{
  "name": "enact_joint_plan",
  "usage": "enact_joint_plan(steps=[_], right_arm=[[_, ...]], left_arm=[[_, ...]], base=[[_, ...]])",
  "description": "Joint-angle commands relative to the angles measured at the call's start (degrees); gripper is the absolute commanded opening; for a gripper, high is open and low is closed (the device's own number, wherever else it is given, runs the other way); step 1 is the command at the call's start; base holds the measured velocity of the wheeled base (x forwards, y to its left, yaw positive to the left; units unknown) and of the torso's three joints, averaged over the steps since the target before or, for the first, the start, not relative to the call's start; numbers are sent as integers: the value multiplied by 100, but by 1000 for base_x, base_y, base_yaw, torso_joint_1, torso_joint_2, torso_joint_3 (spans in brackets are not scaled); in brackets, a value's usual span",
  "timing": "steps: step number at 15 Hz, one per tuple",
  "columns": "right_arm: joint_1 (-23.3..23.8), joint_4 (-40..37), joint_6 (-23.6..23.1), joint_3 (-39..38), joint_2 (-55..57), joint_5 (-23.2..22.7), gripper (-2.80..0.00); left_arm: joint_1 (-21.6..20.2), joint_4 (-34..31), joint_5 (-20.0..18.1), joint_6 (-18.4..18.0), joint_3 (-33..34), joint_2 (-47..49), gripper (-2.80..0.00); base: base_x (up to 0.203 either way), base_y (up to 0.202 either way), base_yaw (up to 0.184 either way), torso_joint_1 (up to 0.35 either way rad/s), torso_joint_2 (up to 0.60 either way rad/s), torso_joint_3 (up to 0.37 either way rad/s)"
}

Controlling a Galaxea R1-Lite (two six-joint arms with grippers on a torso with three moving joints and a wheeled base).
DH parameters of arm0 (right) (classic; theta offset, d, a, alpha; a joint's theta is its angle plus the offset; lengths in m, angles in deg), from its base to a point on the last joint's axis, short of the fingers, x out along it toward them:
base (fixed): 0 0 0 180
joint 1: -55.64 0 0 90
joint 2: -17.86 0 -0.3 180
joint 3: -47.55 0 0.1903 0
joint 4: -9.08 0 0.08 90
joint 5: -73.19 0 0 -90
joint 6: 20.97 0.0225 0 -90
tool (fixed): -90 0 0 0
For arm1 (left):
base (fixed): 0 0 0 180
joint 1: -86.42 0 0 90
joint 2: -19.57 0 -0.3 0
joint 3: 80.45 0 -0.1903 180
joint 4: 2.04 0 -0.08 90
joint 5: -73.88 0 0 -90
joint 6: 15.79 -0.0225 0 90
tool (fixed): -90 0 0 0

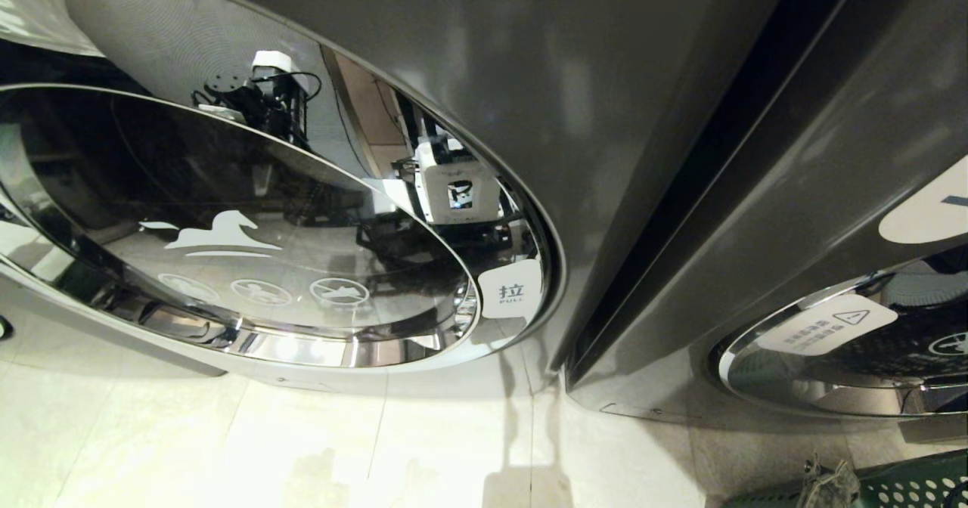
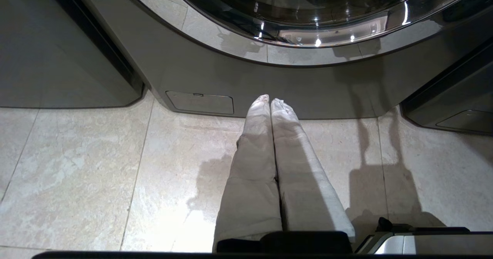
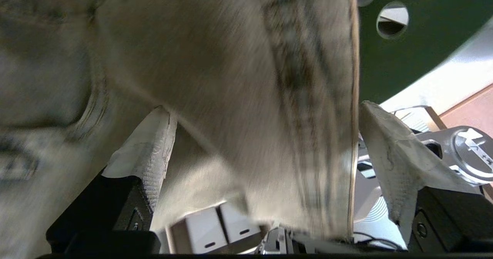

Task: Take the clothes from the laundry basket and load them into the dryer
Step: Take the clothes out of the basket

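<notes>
A: Start with the big stuff. What fills the head view?

B: The dryer (image 1: 605,115), a dark grey front, with its round glass door (image 1: 227,228) shut and mirroring the room. A second machine (image 1: 832,228) stands just to the right. Pale tiled floor (image 1: 302,440) runs beneath both. In the bottom right corner a piece of the green laundry basket (image 1: 915,481) pokes into view.

A: And the clothes?

B: A pale beige garment (image 3: 231,78) fills the right wrist view, lying across and between the fingers of the right claw (image 3: 262,151), with the basket's green perforated wall (image 3: 404,51) behind it. So it is down at the basket, well away from the drum.

A: Is that claw gripping?

B: No, its fingers stand wide apart, one either side of the cloth, pinching nothing. The left claw (image 2: 269,101) hangs over the floor before the dryer with its fingers pressed together, holding nothing.

A: What could go wrong?

B: I'd judge the cloth is loose and draped, so closing may catch only a thin fold that slips out on the lift. A long trailing end could also snag the basket rim or drag on the floor on the way over.
</notes>
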Motion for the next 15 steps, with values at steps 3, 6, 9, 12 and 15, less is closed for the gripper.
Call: enact_joint_plan(steps=[3,6,9,12,15], right_arm=[[17,489,16,3,687,-99,0],[8,777,17,75,992,-311,0],[0,933,-5,105,1097,-398,-280],[8,925,21,217,1100,-636,-280],[-18,916,25,210,1018,-754,-280]], left_arm=[[0,2,1,0,0,0,-280],[0,2,1,0,0,0,-280],[0,2,1,0,0,0,-280],[0,2,1,0,0,0,-280],[0,2,1,0,0,0,-280]], base=[[0,0,0,0,0,0],[0,0,0,0,0,0],[0,0,0,0,0,0],[0,0,0,0,0,0],[0,0,0,0,0,0]])
